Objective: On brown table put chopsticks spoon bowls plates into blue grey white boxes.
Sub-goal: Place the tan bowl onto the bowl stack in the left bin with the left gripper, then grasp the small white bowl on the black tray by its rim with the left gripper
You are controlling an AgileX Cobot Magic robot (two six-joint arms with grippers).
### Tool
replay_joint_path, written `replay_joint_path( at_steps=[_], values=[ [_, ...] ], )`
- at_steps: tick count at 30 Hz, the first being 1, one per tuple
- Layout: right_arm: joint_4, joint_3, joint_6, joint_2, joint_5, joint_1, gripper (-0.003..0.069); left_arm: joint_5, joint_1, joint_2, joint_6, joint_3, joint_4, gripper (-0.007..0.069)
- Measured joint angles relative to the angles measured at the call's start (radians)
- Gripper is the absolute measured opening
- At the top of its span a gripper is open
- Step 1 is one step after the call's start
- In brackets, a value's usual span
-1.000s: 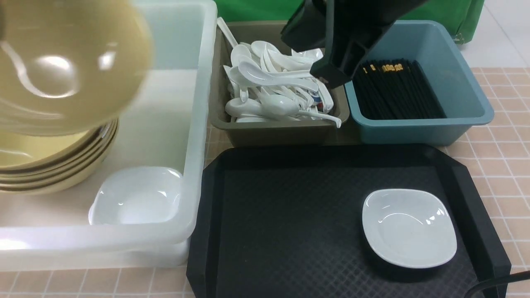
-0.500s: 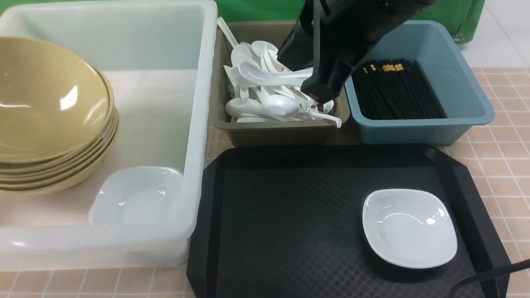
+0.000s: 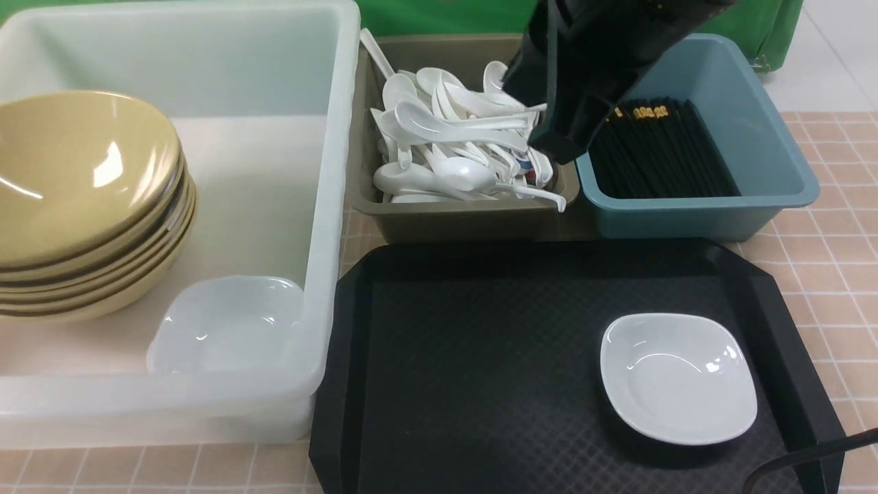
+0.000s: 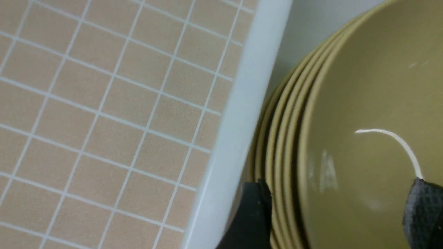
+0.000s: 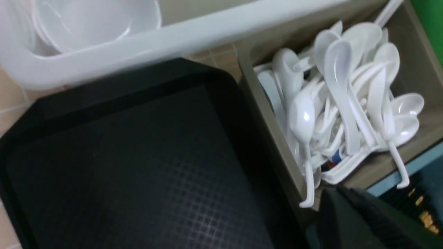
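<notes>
A stack of tan bowls [image 3: 82, 206] sits in the white box [image 3: 329, 206], with a small white dish [image 3: 226, 326] beside it. In the left wrist view my left gripper [image 4: 337, 214] is open. One finger is inside the top tan bowl [image 4: 363, 103] and the other is outside the stack, by the box wall [image 4: 238, 103]. My right gripper [image 3: 559, 147] hangs over the edge between the grey box of white spoons [image 3: 453, 144] and the blue box of black chopsticks [image 3: 651, 147]. Its fingers [image 5: 341, 207] look shut and empty. A white square plate [image 3: 679, 377] lies on the black tray [image 3: 480, 384].
The grey and blue boxes stand side by side behind the tray, and the white box to its left, on the tiled brown table [image 3: 830, 254]. A spoon handle [image 3: 549, 197] hangs over the grey box's front rim. A black cable [image 3: 809, 463] crosses the tray's front right corner. Green cloth [image 3: 741, 27] is at the back.
The tan bowl that was held high at the left has come down onto the stack. The right arm swung left over the spoons, then back right towards the blue box.
</notes>
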Motion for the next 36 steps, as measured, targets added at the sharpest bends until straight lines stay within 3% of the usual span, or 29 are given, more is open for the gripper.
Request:
replay_joint_path(
  at_steps=[5, 11, 12, 14, 21, 29, 36],
  values=[
    [-0.004, 0.001, 0.073, 0.000, 0.032, -0.063, 0.0047, 0.106, -0.123, -0.068, -0.032, -0.038, -0.125, 0.0486],
    [-0.016, 0.125, 0.155, -0.035, 0.048, -0.160, 0.0047, 0.137, -0.580, -0.039, 0.053, -0.038, -0.162, 0.0433],
    [-0.017, 0.141, 0.160, -0.042, 0.046, -0.164, 0.0047, 0.136, -0.597, -0.032, 0.053, -0.038, -0.162, 0.0433],
    [-0.017, 0.256, 0.201, -0.098, 0.016, -0.183, 0.0048, 0.090, -0.802, 0.026, 0.074, -0.038, -0.149, 0.0433],
    [-0.015, 0.522, 0.265, -0.318, -0.016, -0.188, 0.0048, -0.096, -1.153, 0.209, 0.079, -0.038, -0.064, 0.0439],
    [-0.015, 0.689, 0.273, -0.530, -0.018, -0.188, 0.0048, -0.268, -1.322, 0.398, 0.078, -0.038, -0.062, 0.0479],
    [-0.015, 0.715, 0.288, -0.551, -0.022, -0.188, 0.0048, -0.392, -1.387, 0.527, 0.084, -0.038, -0.098, 0.0479]
  ],
)
